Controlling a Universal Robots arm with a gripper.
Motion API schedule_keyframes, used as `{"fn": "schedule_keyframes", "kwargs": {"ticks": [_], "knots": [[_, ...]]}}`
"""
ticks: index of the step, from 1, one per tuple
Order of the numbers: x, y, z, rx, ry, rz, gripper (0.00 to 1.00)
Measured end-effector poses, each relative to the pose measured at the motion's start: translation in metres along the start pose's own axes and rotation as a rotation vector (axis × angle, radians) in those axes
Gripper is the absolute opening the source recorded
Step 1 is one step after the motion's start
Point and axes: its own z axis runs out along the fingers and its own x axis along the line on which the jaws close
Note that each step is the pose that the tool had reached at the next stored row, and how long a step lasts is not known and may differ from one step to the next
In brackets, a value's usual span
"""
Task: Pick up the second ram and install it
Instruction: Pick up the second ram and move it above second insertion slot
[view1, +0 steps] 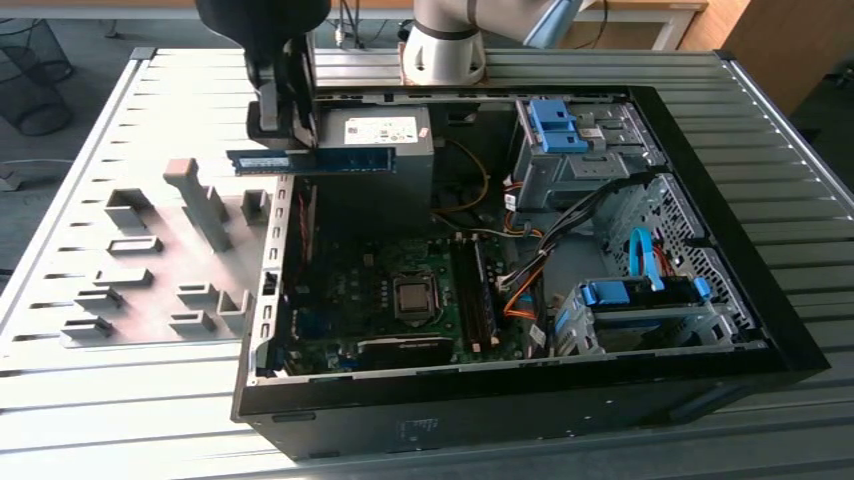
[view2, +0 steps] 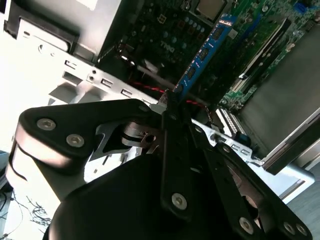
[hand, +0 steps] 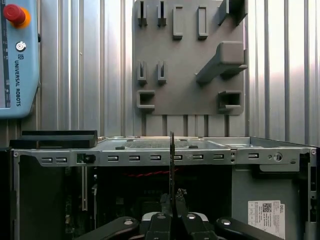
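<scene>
Exterior view first: the gripper is in the upper part of the frame, toward the exterior view's left. Its fingers are pinched narrow on the second ram. The stick hangs flat-side-on and level in the air. It's over the left wall of the open computer case, clear of the grey fixture plate further to the exterior view's left. So I'd call the pick-up done. The long black memory slots on the motherboard sit nearer the middle of the frame, well apart from the stick, so seating it is all left to do.

Second wrist view: the gripper is clamped shut near the middle of the second ram. The blue board with its row of black chips sticks out past the fingertips, with green motherboard behind it. Nothing is touching the stick except the fingers.

First wrist view: the second ram is edge-on, just a thin dark line rising out of the gripper. It lines up across the case's metal edge, with the fixture plate beyond it on the ribbed table. I can't tell from here which of the plate's holders it belongs to.
</scene>
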Motion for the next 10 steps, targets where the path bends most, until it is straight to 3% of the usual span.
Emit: {"fn": "schedule_keyframes", "kwargs": {"ticks": [10], "knots": [[-0.0005, -0.0234, 0.0, 0.0, -0.0001, 0.0, 0.14]]}}
